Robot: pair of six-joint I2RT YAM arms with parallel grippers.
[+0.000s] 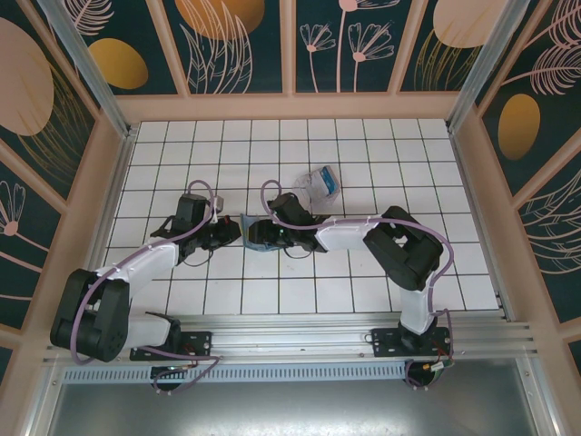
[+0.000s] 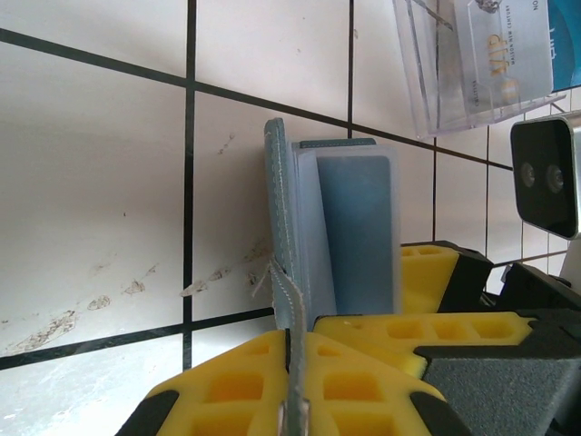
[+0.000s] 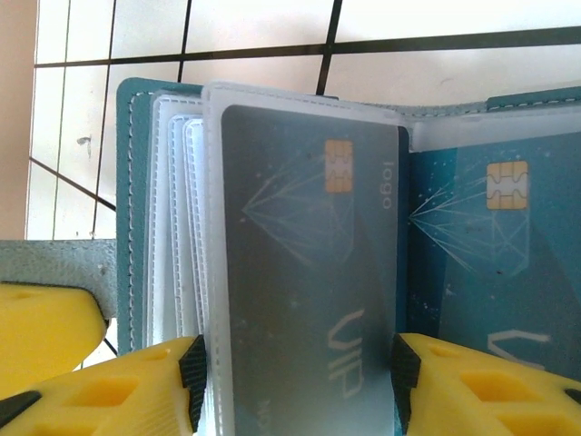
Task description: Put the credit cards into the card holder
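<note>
The teal card holder (image 1: 257,234) stands open on the tiles between both arms. My left gripper (image 2: 295,341) is shut on its cover edge (image 2: 283,209), pinching the stitched flap. In the right wrist view the card holder (image 3: 136,209) fans out several clear sleeves. A grey-blue credit card (image 3: 309,263) with a gold chip sits in the front sleeve. My right gripper (image 3: 298,386) is part open across it, a pad against each long edge. A second blue credit card (image 3: 495,245) lies in the pocket to the right. In the top view the right gripper (image 1: 280,232) meets the holder from the right.
A clear plastic box (image 1: 320,184) lies on the tiles just behind the holder, also seen in the left wrist view as the clear box (image 2: 472,64) with a card inside. Wooden walls ring the white tiled floor (image 1: 363,282).
</note>
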